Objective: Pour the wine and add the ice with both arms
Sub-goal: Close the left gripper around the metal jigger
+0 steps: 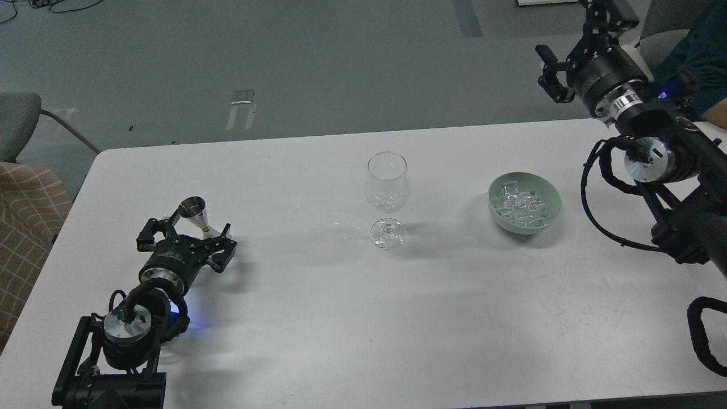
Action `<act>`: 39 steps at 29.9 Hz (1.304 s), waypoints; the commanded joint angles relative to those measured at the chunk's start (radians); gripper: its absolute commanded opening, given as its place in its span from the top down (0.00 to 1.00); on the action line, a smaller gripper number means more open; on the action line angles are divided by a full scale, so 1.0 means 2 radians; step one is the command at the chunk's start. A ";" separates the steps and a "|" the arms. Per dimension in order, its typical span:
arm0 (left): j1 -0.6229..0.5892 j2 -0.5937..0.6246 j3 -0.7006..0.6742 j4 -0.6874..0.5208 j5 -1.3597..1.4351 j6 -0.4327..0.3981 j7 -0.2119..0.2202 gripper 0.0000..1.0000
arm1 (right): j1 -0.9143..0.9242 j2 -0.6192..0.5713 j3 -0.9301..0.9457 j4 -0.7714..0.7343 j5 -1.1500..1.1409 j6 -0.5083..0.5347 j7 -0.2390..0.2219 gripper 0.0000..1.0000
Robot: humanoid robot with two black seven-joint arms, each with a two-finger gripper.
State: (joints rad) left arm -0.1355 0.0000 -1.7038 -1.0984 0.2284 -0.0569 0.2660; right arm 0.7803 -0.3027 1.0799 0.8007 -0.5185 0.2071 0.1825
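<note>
An empty clear wine glass (387,193) stands upright at the middle of the white table (341,318). A pale green bowl (552,213) to its right holds a heap of ice (519,205). A small steel jigger (193,211) stands at the left. My left gripper (188,229) is open, low over the table, with its fingers on either side of the jigger's lower part, which it hides. My right gripper (571,41) is open and empty, raised beyond the table's far right corner, well above and behind the bowl.
A grey chair (17,122) and a checked cloth (25,227) are off the table's left edge. A person in teal (704,57) sits behind my right arm. Black cable loops (596,199) hang from the right arm near the bowl.
</note>
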 commanded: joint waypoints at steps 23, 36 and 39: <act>-0.025 0.000 0.008 0.033 0.001 -0.011 -0.029 0.56 | -0.004 0.000 0.000 0.000 0.000 0.000 0.000 0.00; -0.022 0.000 0.007 0.048 0.030 -0.057 -0.036 0.92 | -0.006 0.001 0.000 0.000 -0.001 -0.001 0.000 0.00; -0.023 0.000 0.002 0.048 0.029 -0.057 -0.036 1.00 | -0.007 0.000 0.000 0.000 0.000 -0.001 0.000 0.00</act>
State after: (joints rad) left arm -0.1805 0.0000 -1.6919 -1.0043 0.2890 -0.1702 0.1957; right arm 0.7685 -0.3010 1.0799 0.8008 -0.5186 0.2056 0.1825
